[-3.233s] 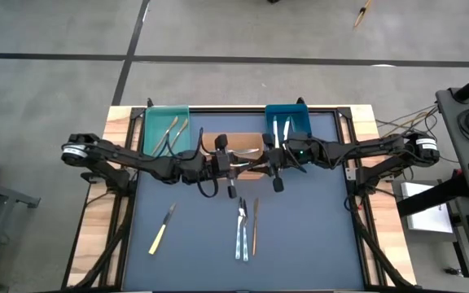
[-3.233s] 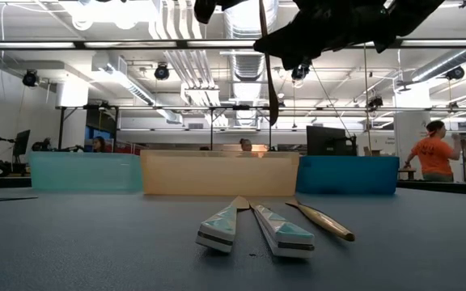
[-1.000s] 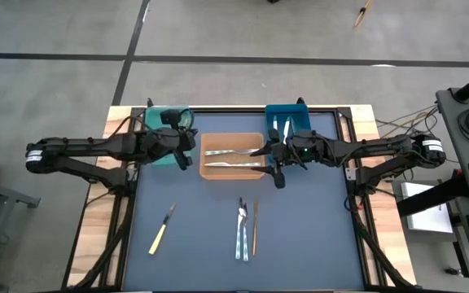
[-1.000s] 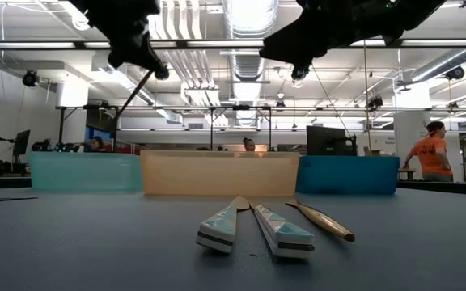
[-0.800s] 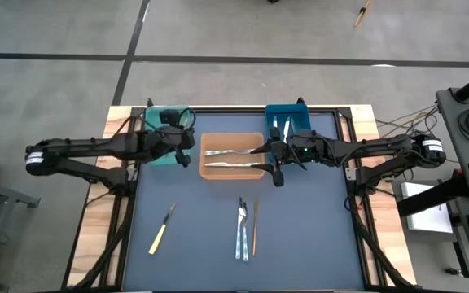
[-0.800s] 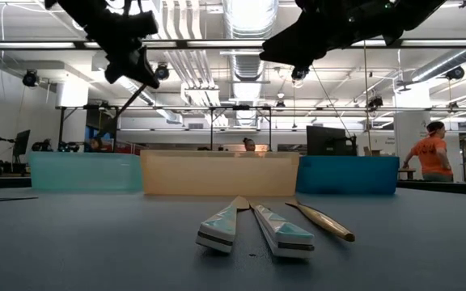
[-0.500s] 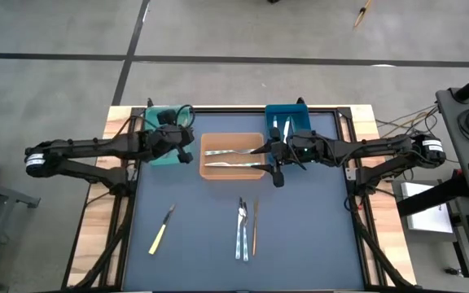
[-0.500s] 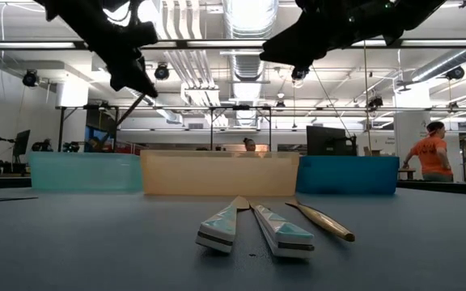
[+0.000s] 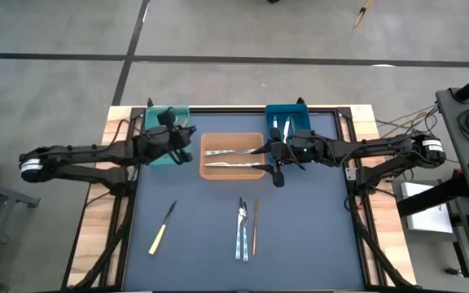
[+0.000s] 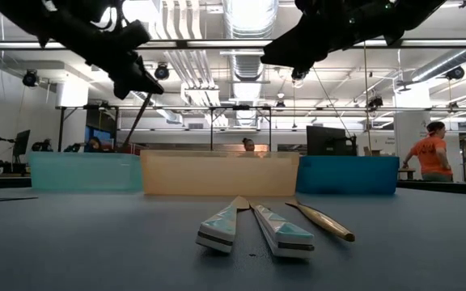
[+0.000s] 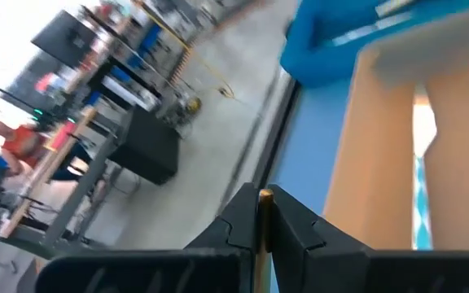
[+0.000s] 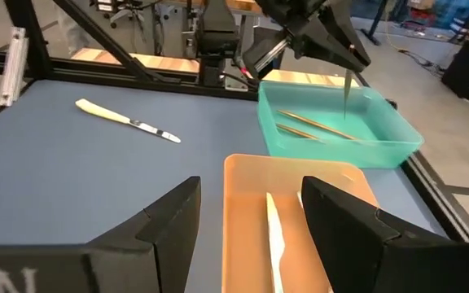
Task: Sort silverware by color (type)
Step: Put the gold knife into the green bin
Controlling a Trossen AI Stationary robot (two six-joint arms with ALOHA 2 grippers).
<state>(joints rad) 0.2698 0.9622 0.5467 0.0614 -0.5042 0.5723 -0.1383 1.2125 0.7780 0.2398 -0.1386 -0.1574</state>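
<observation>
My left gripper (image 10: 141, 84) is shut on a slim gold piece of silverware (image 10: 135, 120) over the teal bin (image 9: 179, 111), which holds other gold pieces (image 12: 308, 126). My right gripper (image 12: 251, 220) stands open above the right end of the orange bin (image 9: 212, 172), where two silver pieces (image 9: 233, 151) lie. The blue bin (image 9: 300, 122) holds cream-handled pieces. On the mat lie a cream-handled knife (image 9: 162, 229), two silver pieces (image 9: 241, 231) and a gold piece (image 9: 255, 228). My left gripper pinches the gold piece by its upper end (image 11: 263, 195), which pokes out between the two shut fingers. The fingers come slanting down from the table's left. The piece hangs slanted below them (image 12: 346, 88), lifted clear over the teal bin.
The three bins stand in a row along the mat's far edge. The low view shows the two silver pieces (image 10: 253, 228) and the gold one (image 10: 324, 220) lying close to the camera. A person (image 10: 434, 153) stands in the room beyond the table.
My left gripper has sunk and drawn back toward the table's left over the teal bin, still shut on the gold piece. The piece has come down with it and hangs slanted just above the bin's rim.
</observation>
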